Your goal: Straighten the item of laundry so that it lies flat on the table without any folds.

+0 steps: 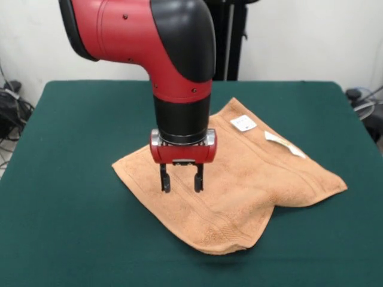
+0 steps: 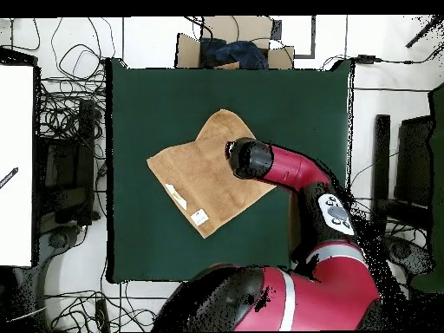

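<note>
Green felt covers the table (image 1: 72,197), with white wall behind and cable clutter at its sides. At the table's centre lies the peach terry towel (image 1: 251,179), spread out but not flat: in the front view its 6 o'clock corner (image 1: 230,239) is doubled over into a thick rounded fold, and a notch shows where that flap meets the 3 o'clock corner (image 1: 335,186). Two white tags (image 1: 243,124) sit along the edge toward 1 o'clock. Woven border bands run diagonally across the cloth.

Over the towel's 9 o'clock part hangs the red and black gripper (image 1: 181,179), its two dark fingers (image 1: 164,178) pointing straight down and standing apart with nothing between them; the tips look close to the cloth, though contact cannot be told.

Judging from this, the arm is in the approach step, choosing a place to pinch. The next move likely calls for pinching the upper layer near the doubled corner and drawing it outward toward 6 o'clock without dragging the whole towel along.
</note>
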Action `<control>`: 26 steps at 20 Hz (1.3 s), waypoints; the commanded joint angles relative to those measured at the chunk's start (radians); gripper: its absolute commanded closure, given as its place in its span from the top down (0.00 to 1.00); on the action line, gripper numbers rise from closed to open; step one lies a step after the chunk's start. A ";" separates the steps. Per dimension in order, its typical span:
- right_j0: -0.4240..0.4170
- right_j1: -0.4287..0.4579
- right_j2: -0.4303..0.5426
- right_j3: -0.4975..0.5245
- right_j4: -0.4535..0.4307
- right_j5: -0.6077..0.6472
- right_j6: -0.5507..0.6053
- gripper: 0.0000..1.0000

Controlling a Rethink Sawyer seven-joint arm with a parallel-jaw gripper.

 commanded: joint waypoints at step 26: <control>-0.041 -0.003 0.014 0.268 -0.089 -0.096 0.118 1.00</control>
